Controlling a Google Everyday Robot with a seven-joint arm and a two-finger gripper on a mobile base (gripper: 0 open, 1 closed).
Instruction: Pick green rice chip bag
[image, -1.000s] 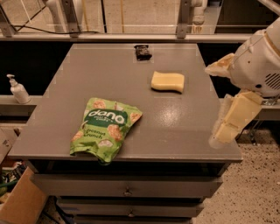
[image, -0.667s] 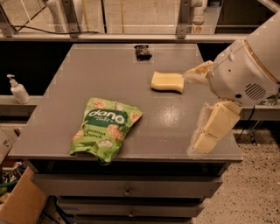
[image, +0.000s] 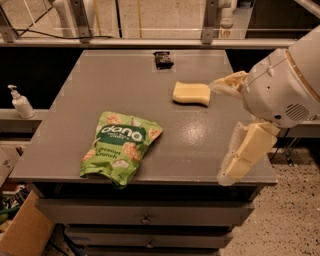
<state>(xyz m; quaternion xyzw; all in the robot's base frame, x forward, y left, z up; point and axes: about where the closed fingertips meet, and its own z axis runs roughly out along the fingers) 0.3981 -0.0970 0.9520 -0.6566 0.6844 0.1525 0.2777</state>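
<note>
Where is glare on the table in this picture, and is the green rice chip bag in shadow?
Camera view: dim warm light; faint glare on the table between the green rice chip bag and the gripper, which hangs open over the right front edge; the bag is evenly lit, not shadowed.

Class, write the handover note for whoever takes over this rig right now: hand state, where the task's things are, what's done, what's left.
The hand is open and empty at the table's right edge, well right of the target.
The green rice chip bag lies flat near the front edge, left of centre, not gripped.
The yellow sponge lies further back, close to one finger; it is not the target.
Done: nothing grasped.
Left: move to the bag, close on it, lift.
</note>
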